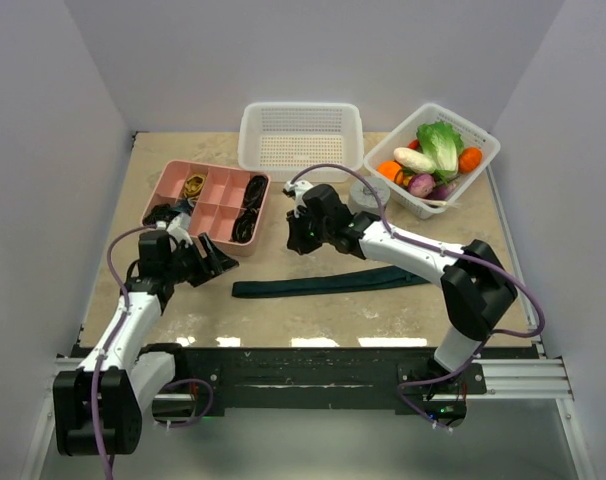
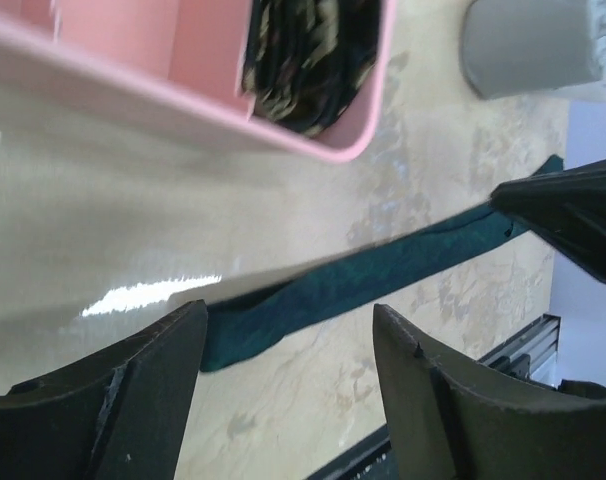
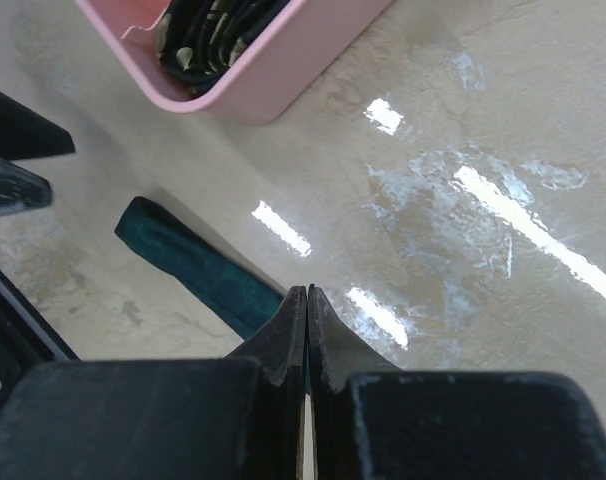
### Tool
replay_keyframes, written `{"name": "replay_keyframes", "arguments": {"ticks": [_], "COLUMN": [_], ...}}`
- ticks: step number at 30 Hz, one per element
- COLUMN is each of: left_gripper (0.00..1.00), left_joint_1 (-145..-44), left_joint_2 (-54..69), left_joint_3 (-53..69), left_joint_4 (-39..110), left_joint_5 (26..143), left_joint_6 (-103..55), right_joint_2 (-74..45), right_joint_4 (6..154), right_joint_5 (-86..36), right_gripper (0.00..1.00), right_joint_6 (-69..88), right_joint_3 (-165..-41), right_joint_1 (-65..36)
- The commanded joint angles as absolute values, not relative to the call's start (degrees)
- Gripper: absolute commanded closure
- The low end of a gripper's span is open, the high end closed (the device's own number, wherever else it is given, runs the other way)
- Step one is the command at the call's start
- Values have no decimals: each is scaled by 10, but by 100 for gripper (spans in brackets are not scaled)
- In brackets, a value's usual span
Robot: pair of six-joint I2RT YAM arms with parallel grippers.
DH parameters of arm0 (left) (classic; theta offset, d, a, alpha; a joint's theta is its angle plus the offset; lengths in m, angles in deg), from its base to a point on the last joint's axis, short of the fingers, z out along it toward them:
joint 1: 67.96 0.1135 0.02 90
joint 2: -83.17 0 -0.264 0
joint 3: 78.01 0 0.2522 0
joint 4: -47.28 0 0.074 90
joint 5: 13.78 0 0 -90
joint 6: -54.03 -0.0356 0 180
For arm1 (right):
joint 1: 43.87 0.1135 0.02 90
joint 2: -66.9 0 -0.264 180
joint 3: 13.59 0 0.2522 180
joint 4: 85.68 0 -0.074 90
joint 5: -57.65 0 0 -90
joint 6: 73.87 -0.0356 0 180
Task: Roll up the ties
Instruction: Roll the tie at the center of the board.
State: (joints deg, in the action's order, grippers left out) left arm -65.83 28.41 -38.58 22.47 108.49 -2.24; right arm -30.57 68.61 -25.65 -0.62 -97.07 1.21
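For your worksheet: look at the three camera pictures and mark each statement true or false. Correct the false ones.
1. The tie lies stretched out and unrolled on the table. True.
2. The left gripper is shut on the tie. False: it is open and empty, hovering near one end of the tie.
3. The right gripper is shut. True.
4. The tie lies inside the pink tray. False: it lies on the table, in front of the tray.
5. Both white baskets hold vegetables. False: only the right-hand basket holds vegetables; the middle basket is empty.
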Motion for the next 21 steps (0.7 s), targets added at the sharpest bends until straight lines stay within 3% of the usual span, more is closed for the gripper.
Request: {"name": "replay_keyframes", "arguments": {"ticks": [1, 11, 21], "left_gripper": [30, 38, 48], "left_joint_1": [-653, -653, -653], "left_joint_2": [304, 379, 298], "left_joint_3": [-404, -536, -592], "left_joint_4": [188, 310, 479], "left_joint_5": [1060, 1037, 1071], "left_joint_6": [24, 116, 128], "right_joint_2": [-316, -335, -343], "right_joint_4": [715, 721, 725], "right_joint_5": [-227, -216, -211], "right_gripper": [100, 100, 100], "right_joint_6": [-2, -1, -3], "right_joint_3": [-980, -987, -987], "right_joint_1": [21, 28, 32]}}
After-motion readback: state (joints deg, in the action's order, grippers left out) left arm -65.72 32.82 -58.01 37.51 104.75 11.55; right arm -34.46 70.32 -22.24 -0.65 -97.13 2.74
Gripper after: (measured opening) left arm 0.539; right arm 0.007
